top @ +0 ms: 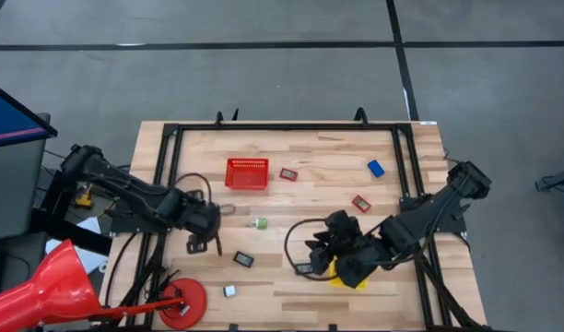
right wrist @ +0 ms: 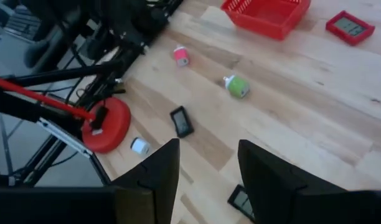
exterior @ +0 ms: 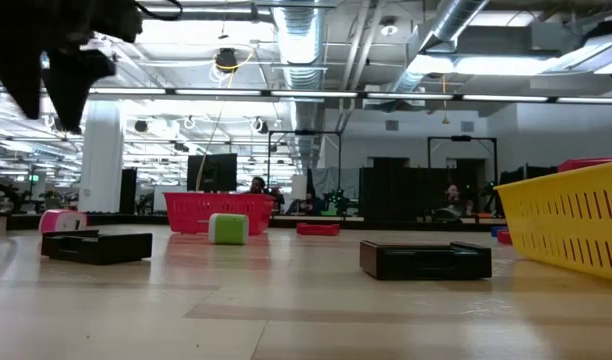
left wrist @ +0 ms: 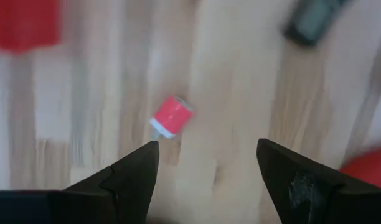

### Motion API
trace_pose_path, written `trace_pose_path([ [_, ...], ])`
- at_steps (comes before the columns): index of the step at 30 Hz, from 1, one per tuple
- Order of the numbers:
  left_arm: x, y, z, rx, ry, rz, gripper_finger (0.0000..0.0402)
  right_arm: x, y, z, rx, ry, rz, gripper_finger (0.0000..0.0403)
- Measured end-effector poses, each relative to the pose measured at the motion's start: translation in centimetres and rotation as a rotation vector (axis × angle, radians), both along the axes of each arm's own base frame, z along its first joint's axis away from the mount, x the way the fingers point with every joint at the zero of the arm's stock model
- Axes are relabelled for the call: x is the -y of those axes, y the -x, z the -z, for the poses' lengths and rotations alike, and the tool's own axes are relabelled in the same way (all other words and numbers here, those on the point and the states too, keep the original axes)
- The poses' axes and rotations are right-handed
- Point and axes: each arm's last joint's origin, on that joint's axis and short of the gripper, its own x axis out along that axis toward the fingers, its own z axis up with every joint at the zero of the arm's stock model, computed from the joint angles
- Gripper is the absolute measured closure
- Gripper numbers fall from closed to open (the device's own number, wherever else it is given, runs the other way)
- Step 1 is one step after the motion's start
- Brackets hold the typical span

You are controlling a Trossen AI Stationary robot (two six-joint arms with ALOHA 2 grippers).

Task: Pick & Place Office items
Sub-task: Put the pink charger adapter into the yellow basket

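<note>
**Office items lie loose on the table, and both grippers are empty**

The wooden table (top: 337, 152) carries everything. The right gripper (top: 319, 253) hangs high at the edge of the yellow bin (exterior: 576, 225), which sits just under that arm's wrist. Its fingers are parted by a modest gap with nothing between them. The red basket (top: 247, 172) stands well ahead of this gripper, far across the table. It is also beyond the left gripper (top: 206, 245), on the far side of it.

The left gripper's fingers are spread wide and pinch nothing. A small pink piece (left wrist: 170, 116) lies on the wood just ahead of its fingertips, apart from them.

- **Dark flat rectangles:** one (top: 304, 268) lies just beside the right gripper. Another (top: 243, 261) lies between the two grippers, nearer the left one.
- **Red flat pieces with pale faces:** one (top: 288, 173) lies beside the basket. Another (top: 360, 203) lies close to the right gripper's arm.
- **Blue block:** it (top: 375, 168) rests well away from both grippers.
- **Green block:** it (top: 260, 222) rests between the grippers, ahead of the right one.
- **Tiny pale piece:** it (top: 229, 290) sits near the left gripper, close to a red round base (top: 182, 300).
</note>
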Motion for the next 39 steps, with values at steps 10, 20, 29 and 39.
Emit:
trace_pose_path([
  [10,0.2,-1.8,3.5,-0.294,-0.095,0.51,0.0137,0.0,2.1,-2.2,0.147,0.025,0.087,0.0245],
  [20,-3.6,-4.4,5.1,-0.228,-0.047,0.482,0.0137,-1.4,5.0,-3.9,0.348,0.053,0.183,0.0245],
  [29,-3.8,-3.0,7.3,-0.291,0.001,0.525,0.0137,-2.5,6.0,-4.5,0.441,0.034,0.205,0.0245],
  [39,-4.4,-2.3,9.3,-0.26,0.031,0.426,0.0144,-2.6,5.9,-4.6,0.462,0.024,0.215,0.0245],
])
